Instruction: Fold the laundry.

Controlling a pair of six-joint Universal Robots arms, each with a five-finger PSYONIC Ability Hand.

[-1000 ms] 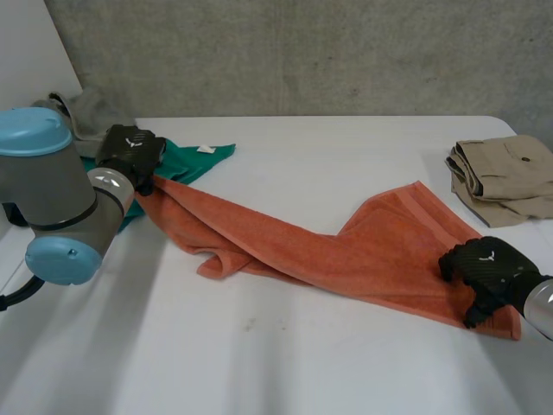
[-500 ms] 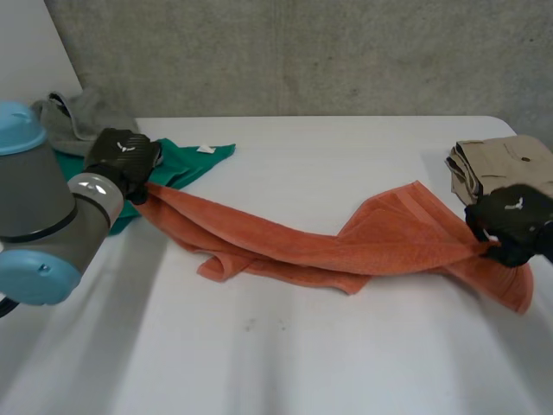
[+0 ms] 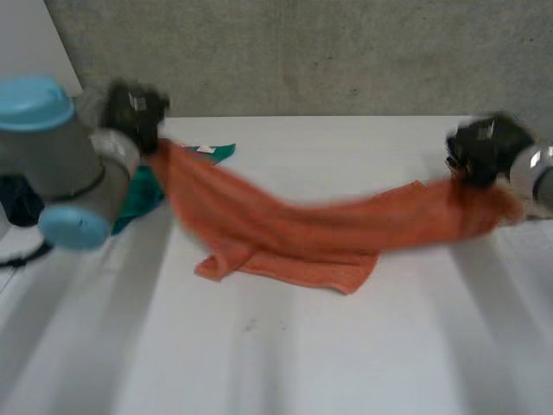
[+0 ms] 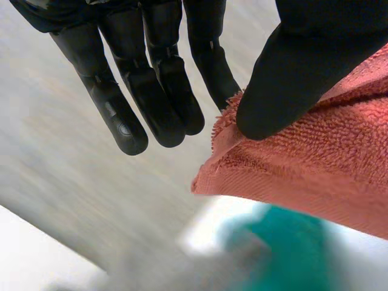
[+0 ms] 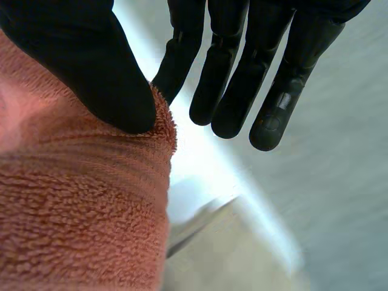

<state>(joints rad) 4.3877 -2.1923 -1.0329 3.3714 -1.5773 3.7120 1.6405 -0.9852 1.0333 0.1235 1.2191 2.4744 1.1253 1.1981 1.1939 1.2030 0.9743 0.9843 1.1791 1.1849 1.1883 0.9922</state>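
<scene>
Starting at the left, the left hand (image 3: 134, 108) is raised above the far left corner of the table (image 3: 302, 354). It has one corner of the orange towel (image 3: 294, 226) nipped between its thumb and the nearest finger. Its wrist view shows the other fingers straight and clear of the cloth, so the pinch looks meant to carry the corner, not to bunch the fabric. Just beside and below this hand a green garment (image 3: 145, 192) with a small white label (image 3: 206, 149) lies flat on the table, and the towel's raised end passes over it.

The towel hangs between the two hands like a slack rope. It is high at both ends and sags in the middle, with its lower fold resting on the table near the centre. It is thick terry, looped and fuzzy, with a flatter woven band along the hem, so it will likely drape heavily and drag where it touches.

At the right, the right hand (image 3: 479, 149) grips the opposite corner the same way, thumb pressed onto the pile against one finger and the rest extended. With both corners lifted, the cloth appears to be getting stretched out so it can be laid flat. No fold is made yet.
</scene>
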